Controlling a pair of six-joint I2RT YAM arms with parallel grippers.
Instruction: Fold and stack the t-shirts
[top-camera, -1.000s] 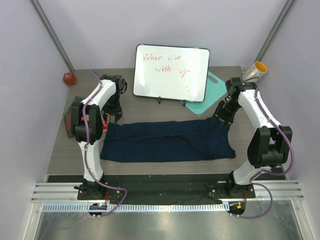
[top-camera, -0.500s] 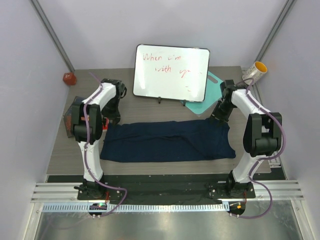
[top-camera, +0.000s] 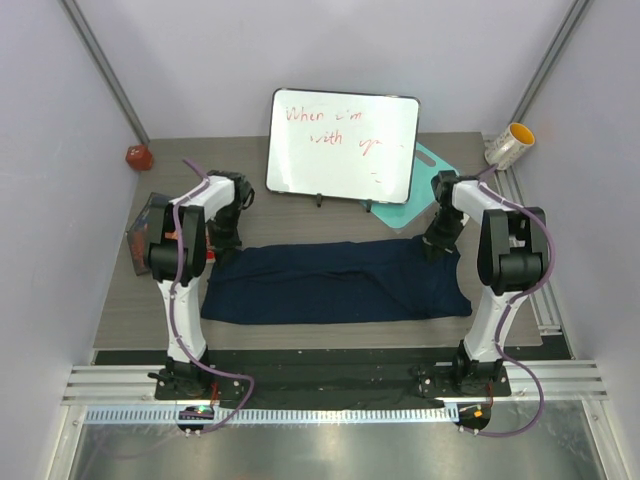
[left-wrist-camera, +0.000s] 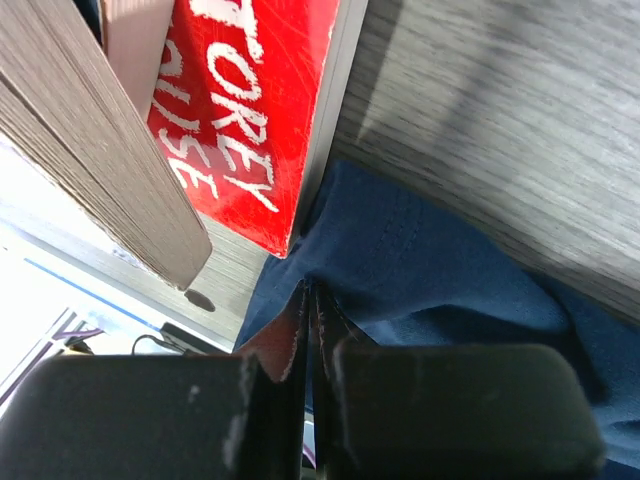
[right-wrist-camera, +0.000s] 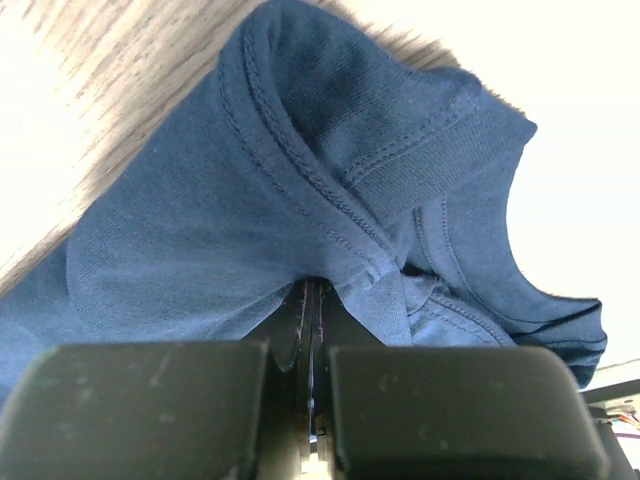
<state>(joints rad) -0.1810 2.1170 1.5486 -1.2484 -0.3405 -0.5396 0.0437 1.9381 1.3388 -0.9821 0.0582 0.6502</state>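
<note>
A: Shirt (top-camera: 335, 280)?

B: 1 in view. Spread flat along the desk (top-camera: 300, 215) as a long navy band running left to right, in front of the whiteboard (top-camera: 343, 145).

A: Left claw (top-camera: 222, 243)?

B: Down at the band's far left corner. Clenched on the shirt's edge. From the wrist, fingertips (left-wrist-camera: 288, 335) pressed tight together, with blue cloth on both sides of them.

A: Next to it?

B: A red book (left-wrist-camera: 255, 110) with white lettering on the cover, lying on the wood just beside that corner.

A: Right claw (top-camera: 432, 247)?

B: Down at the far right corner. Clenched on the shirt as well. From the wrist, hemmed cloth gathered into the closed tips, and a stitched fold humped up just above them.

A: So 2 claws, 2 corners?

B: Yes, both along the far edge, well apart, with the rest of the cloth flat between and below them.

A: Elsewhere?

B: A teal board (top-camera: 432, 160) poking out behind the whiteboard's right side. A red ball (top-camera: 138, 157) far left by the wall. A yellow-ended roll (top-camera: 512, 143) far right.
</note>
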